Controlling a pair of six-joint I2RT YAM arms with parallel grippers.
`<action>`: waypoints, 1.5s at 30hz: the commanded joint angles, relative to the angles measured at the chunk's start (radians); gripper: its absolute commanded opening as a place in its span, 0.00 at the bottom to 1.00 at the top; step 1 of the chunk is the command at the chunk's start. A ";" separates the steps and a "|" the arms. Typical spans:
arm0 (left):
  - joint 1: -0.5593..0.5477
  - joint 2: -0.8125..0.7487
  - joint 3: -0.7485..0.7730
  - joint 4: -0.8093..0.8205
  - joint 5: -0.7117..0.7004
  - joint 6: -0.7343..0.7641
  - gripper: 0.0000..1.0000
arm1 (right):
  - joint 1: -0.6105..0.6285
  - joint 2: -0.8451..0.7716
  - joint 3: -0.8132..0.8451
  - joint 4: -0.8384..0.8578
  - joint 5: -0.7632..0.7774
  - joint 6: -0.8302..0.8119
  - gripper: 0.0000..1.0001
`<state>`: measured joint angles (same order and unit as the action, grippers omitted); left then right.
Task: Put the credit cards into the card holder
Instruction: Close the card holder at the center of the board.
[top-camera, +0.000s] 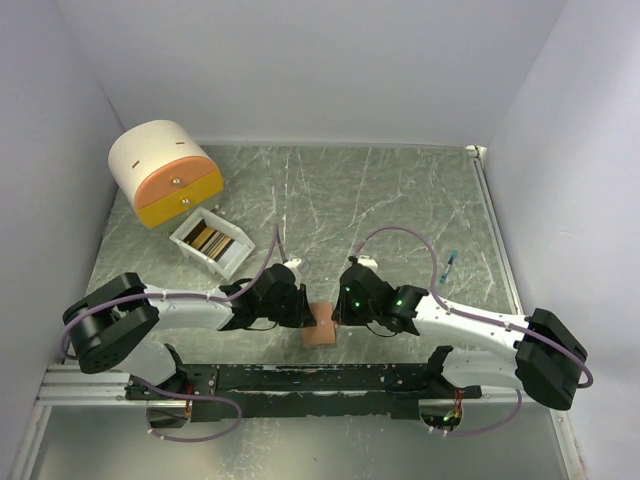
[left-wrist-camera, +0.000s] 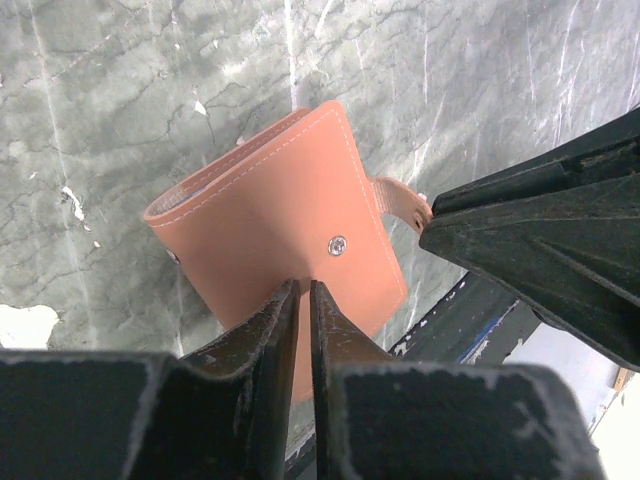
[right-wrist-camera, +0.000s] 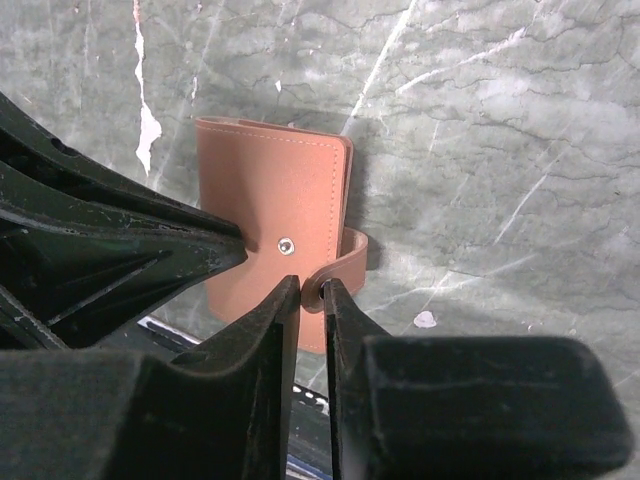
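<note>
Green marbled tabletop (top-camera: 400, 200) w/ white walls (top-camera: 300, 70) on three sides. Card holder (top-camera: 322, 330) at near edge, about mid-table, folded shut. Salmon-brown outside w/ pale stitching, round snap stud (left-wrist-camera: 338, 245) showing, strap tab (right-wrist-camera: 346, 256) curling off one side. Can't tell if resting on tabletop or lifted a bit.

Left gripper (left-wrist-camera: 304, 288) right against holder's left side. Fingers nearly together, pressing on holder's flat front just beside stud, w/ brown leather visible in the slit btwn them. Right gripper (right-wrist-camera: 307, 285) right against holder's right side. Fingers also close together, clamped on rounded end of strap tab. Both tips near each other, w/ holder btwn.

Credit cards (top-camera: 208, 238) well apart from holder, up-left of it, standing on edge in small white open box (top-camera: 232, 262). Tan and dark stripes only; no detail readable. Round cream-and-orange drawer unit (top-camera: 165, 175) farther up-left of holder, just beyond box.
</note>
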<state>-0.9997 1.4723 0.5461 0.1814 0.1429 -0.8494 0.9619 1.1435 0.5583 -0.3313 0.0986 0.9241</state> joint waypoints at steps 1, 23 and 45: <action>-0.013 -0.016 -0.022 -0.040 -0.013 0.003 0.22 | 0.004 0.013 0.017 -0.021 0.020 0.000 0.15; -0.013 -0.013 -0.040 -0.006 0.002 -0.013 0.22 | 0.006 0.016 -0.051 0.176 -0.048 -0.006 0.00; -0.014 0.001 -0.033 0.000 0.010 -0.014 0.22 | 0.006 0.087 -0.072 0.248 -0.107 0.001 0.00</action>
<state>-1.0008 1.4609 0.5278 0.1951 0.1429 -0.8665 0.9638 1.2263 0.5022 -0.1051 0.0025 0.9234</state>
